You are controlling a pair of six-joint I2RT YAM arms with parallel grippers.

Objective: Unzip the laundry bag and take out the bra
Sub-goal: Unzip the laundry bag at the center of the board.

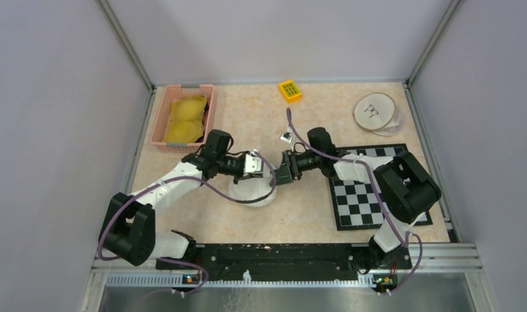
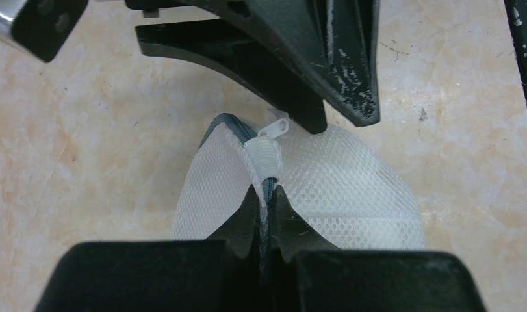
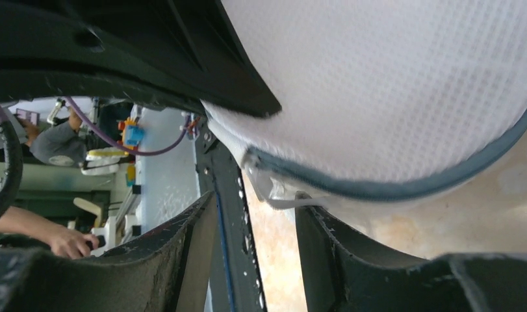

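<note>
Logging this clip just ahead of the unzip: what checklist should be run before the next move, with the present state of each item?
1. Anchor: left gripper pinched shut on the seam of the white mesh laundry bag: ok.
2. Target: white plastic zipper pull exposed beside its mesh cover: ok.
3. Approach: right gripper has its jaws apart with the pull at their mouth: ok.
4. Grip on the pull: not ok, not yet closed on it.
5. Visible stretch of grey zipper trim closed, so travel remains: ok.
6. Whether a bra is inside the bag: cannot tell.
</note>
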